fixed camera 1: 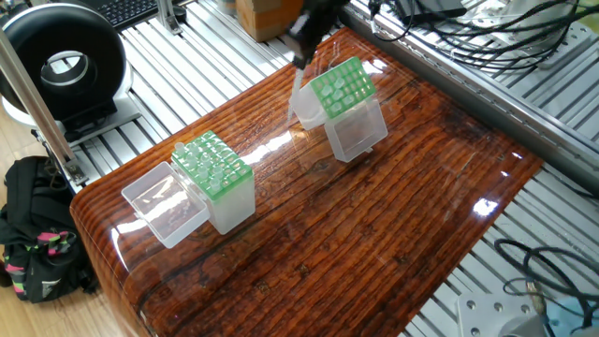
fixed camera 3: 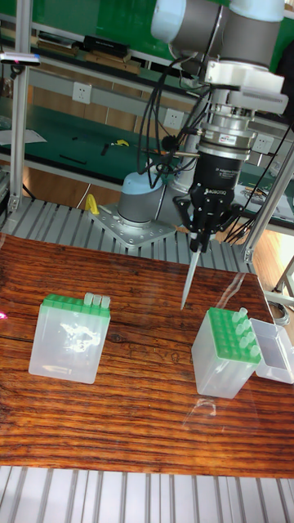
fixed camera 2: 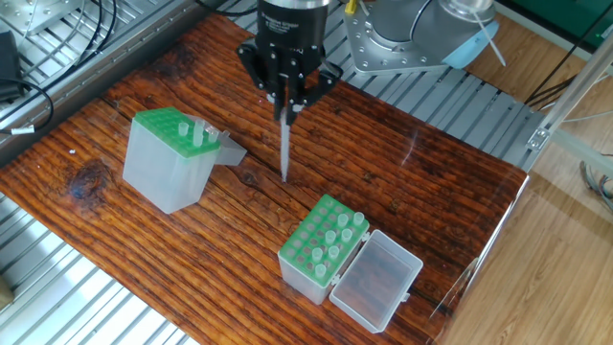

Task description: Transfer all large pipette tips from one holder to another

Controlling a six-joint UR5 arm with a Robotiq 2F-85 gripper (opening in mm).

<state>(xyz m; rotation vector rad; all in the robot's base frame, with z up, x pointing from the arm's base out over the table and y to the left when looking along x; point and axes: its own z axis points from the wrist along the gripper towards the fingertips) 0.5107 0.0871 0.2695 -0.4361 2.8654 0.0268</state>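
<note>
Holding one pipette tip (fixed camera 2: 284, 153) upright, gripper (fixed camera 2: 287, 107) (apparently clamped) above table (fixed camera 2: 402, 192).

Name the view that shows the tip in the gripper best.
The tall fixed view: the tip hangs whole and clear below the gripper. The other fixed view shows it whole too, against wood grain. One fixed view shows only a faint blur.

pipette tip (fixed camera 2: 284, 153) hangs between two holders (fixed camera 2: 170, 158) (fixed camera 2: 321, 249).
</note>
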